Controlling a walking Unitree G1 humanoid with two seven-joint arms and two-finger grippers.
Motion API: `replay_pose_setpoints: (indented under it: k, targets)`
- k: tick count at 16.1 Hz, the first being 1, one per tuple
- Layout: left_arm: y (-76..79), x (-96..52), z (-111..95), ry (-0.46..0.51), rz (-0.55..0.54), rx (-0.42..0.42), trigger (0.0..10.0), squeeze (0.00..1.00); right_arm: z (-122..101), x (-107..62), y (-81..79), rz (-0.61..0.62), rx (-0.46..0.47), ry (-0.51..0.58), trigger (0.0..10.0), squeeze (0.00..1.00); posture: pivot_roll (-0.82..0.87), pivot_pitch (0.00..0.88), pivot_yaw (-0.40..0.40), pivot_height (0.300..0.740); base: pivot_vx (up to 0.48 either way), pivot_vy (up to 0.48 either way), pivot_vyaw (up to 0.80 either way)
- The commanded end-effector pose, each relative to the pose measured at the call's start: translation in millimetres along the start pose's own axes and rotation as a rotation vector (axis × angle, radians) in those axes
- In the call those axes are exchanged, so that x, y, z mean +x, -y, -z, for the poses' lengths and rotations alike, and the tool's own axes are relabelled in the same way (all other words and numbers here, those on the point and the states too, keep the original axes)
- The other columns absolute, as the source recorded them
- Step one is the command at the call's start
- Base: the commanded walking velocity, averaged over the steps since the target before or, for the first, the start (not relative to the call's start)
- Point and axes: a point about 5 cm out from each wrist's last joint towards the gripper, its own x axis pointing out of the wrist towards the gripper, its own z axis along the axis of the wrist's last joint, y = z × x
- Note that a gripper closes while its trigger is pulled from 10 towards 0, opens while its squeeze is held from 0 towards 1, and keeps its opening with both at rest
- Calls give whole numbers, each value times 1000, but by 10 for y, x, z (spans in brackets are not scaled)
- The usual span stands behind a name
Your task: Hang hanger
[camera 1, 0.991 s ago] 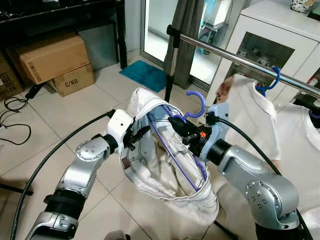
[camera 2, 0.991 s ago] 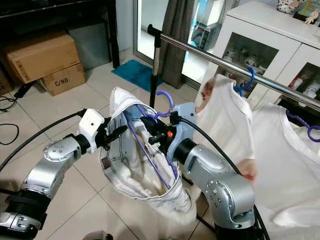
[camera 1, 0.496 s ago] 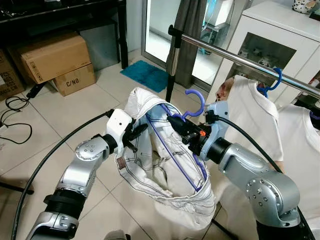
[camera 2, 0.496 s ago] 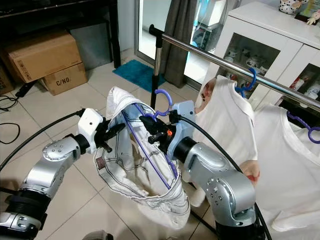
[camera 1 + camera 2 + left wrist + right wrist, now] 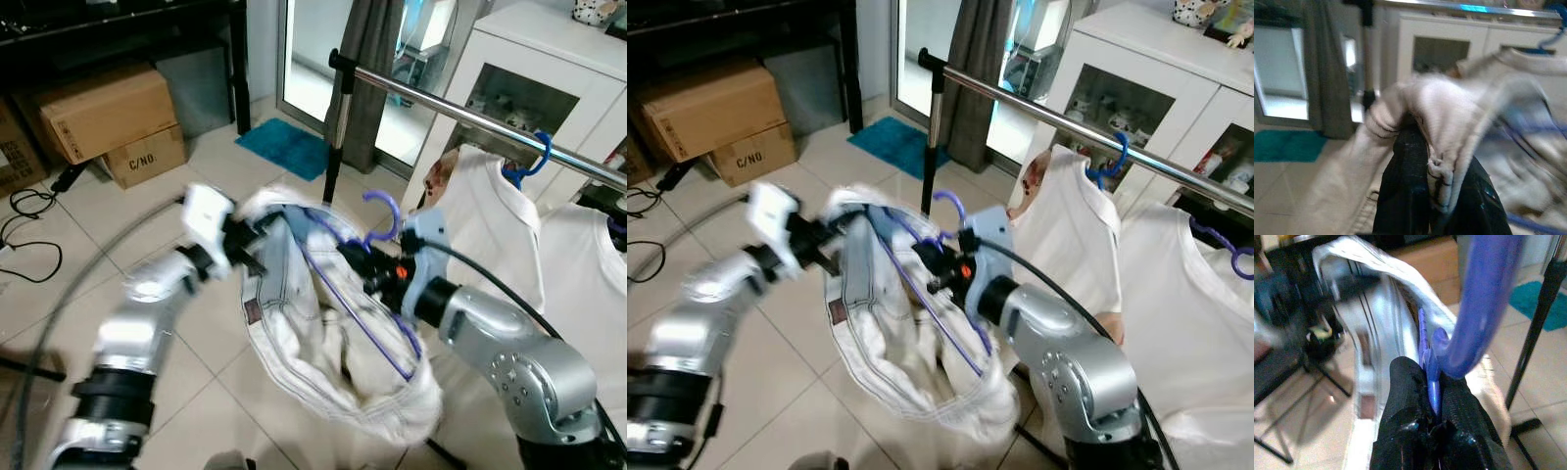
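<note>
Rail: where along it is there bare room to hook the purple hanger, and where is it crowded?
The rail is bare from its dark end post to the blue hook of the first white shirt. Past that hook it is crowded with hung shirts. The purple hanger, carrying a white garment, sits below the bare stretch in the right gripper.

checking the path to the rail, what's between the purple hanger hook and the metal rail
Bare air: in the left eye view, the purple plastic hanger hook sits below the silver metal rail with nothing between; the white shirt hangs off to the right.
</note>
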Motion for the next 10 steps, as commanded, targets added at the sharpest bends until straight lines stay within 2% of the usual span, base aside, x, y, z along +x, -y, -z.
replay_pose_setpoints:
  k: [1, 2, 3, 4, 7, 9, 10]
  targets:
    - [-125, -37, -317, 97, -24, 37, 0, 0, -1, -31, 17, -28, -32, -6, 0, 0, -47, 15, -84, 740, 0, 0, 0]
    - [-161, -65, -362, 103, -28, 46, 0, 0, 1, -44, 17, -44, -40, -10, 0, 0, -47, 15, -84, 740, 0, 0, 0]
    - [-271, -151, -484, 112, -38, 66, 0, 0, 0, -94, -7, -120, -106, -18, 0, 0, -45, 13, -85, 740, 0, 0, 0]
    - [-313, -187, -524, 108, -44, 79, 0, 0, 1, -113, -11, -143, -123, -19, 0, 0, -42, 12, -86, 740, 0, 0, 0]
    - [-741, -390, -534, -10, -281, 208, 0, 0, -64, -250, 1, -287, -114, 26, 0, 0, -38, 10, -84, 740, 0, 0, 0]
    - [-938, -478, -549, -45, -427, 258, 0, 0, -101, -332, 21, -342, -98, 38, 0, 0, -41, 9, -83, 740, 0, 0, 0]
    - [-1023, -521, -581, -42, -481, 278, 0, 0, -92, -337, 68, -329, -91, 34, 0, 0, -41, 9, -83, 740, 0, 0, 0]
